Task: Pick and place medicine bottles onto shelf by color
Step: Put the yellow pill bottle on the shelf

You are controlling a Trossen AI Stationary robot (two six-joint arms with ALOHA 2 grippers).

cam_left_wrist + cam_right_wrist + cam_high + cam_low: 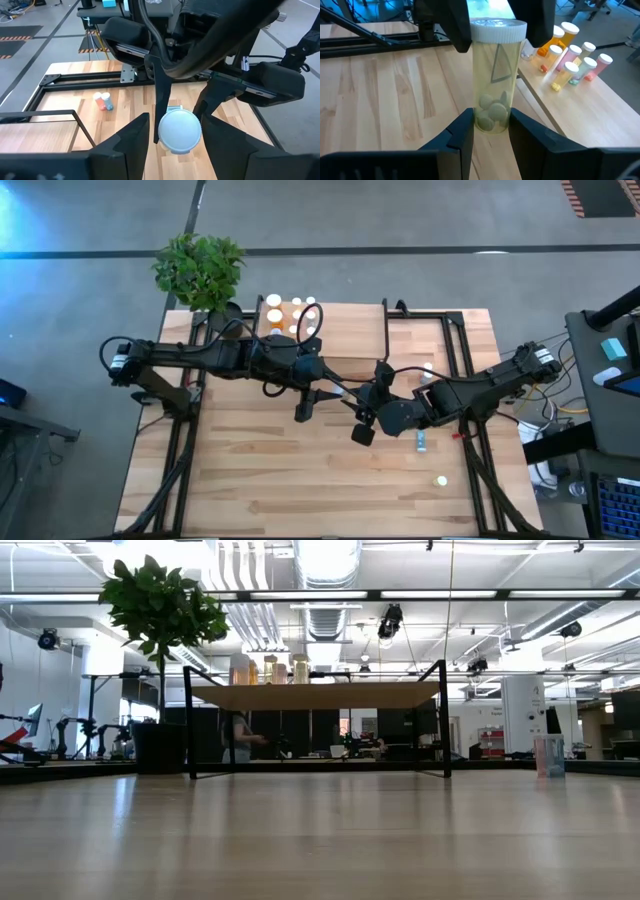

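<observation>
Left gripper [176,120]: I am clamping it on the round white cap of the yellow bottle [496,80], one finger pressing either side of the cap.
Right gripper [490,115]: I am squeezing it around the lower end of the same bottle's body, so both of my grippers are gripping one bottle at opposite ends.
Yellow bottle: it is hanging clear of the table [260,470] between my two grippers, over the middle of the tabletop and just off the shelf's near edge; pale round tablets are lying at the end my right fingers are holding.
Shelf [345,340]: it is standing at the far side of the table, a light board on a black wire frame.
Shelved bottles [575,57]: they are clustering upright at the shelf's far corner nearest the plant [200,265], white-capped, with orange, yellow and pinkish bodies showing.
Blue-green bottle [421,442]: it is sitting on the table by my right arm, well apart from the shelf.
Pinkish-red bottle [104,101]: it is standing upright on the table beyond my right gripper.
Small pale bottle [440,479]: it is resting nearer the table's front edge, alone.
</observation>
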